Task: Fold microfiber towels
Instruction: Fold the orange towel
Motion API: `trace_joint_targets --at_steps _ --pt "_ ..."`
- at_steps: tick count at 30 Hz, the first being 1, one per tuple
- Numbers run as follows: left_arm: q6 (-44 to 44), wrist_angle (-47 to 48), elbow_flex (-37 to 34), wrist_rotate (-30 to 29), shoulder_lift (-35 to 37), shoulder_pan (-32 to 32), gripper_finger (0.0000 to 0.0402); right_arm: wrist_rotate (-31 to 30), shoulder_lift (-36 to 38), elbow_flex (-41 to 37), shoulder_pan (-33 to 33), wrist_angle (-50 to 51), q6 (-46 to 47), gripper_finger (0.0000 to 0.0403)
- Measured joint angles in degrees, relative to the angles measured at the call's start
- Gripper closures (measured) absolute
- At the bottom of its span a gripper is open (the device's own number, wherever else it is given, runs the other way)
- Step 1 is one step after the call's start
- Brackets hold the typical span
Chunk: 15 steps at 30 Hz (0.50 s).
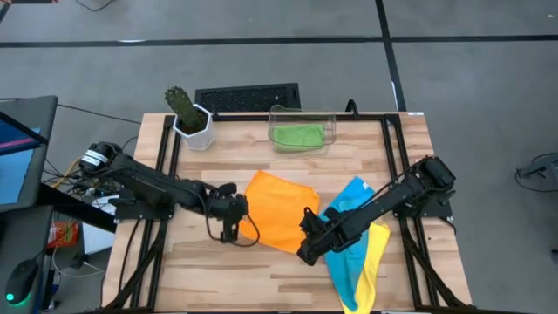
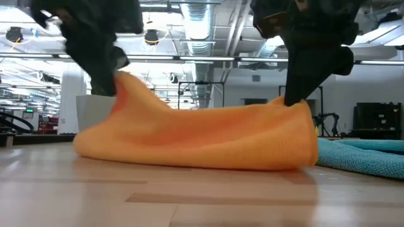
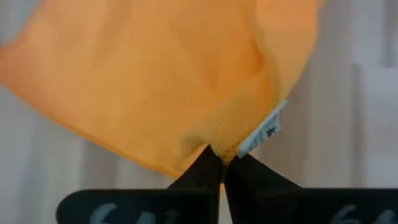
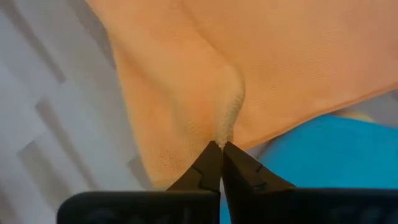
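We see the orange towel point(image 1: 281, 212) mid-counter, both near corners pinched up. Our left gripper point(image 3: 222, 163) jaws are clenched on its tagged corner, our right gripper point(image 4: 221, 149) jaws clenched on the other. Blue towel point(image 1: 351, 202) and yellow towel point(image 1: 375, 253) lie toward the right edge; green towel point(image 1: 297, 135) sits in the bin point(image 1: 330, 118) at the far edge.

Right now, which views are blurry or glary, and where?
Low view: the arms overhead are dark blurs against bright ceiling lights, the orange towel fairly sharp. Left wrist view: the table behind the towel is blurred, its white tag soft. High view: evenly lit, no strong glare.
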<state>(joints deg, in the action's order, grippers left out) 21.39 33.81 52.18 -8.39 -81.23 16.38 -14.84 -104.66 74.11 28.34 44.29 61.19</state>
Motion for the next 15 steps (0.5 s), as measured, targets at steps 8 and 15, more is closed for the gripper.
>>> trace_joint_targets --at_steps 8,15 --pt "-9.6 -0.2 0.0 -0.5 0.0 -10.3 0.0401 -2.5 0.0 0.0 -2.7 4.5 -1.2 0.039" --pt "-15.7 -0.4 0.0 -0.7 0.0 -17.5 0.0401 -3.7 0.8 -0.1 -5.4 9.3 -1.9 0.0371"
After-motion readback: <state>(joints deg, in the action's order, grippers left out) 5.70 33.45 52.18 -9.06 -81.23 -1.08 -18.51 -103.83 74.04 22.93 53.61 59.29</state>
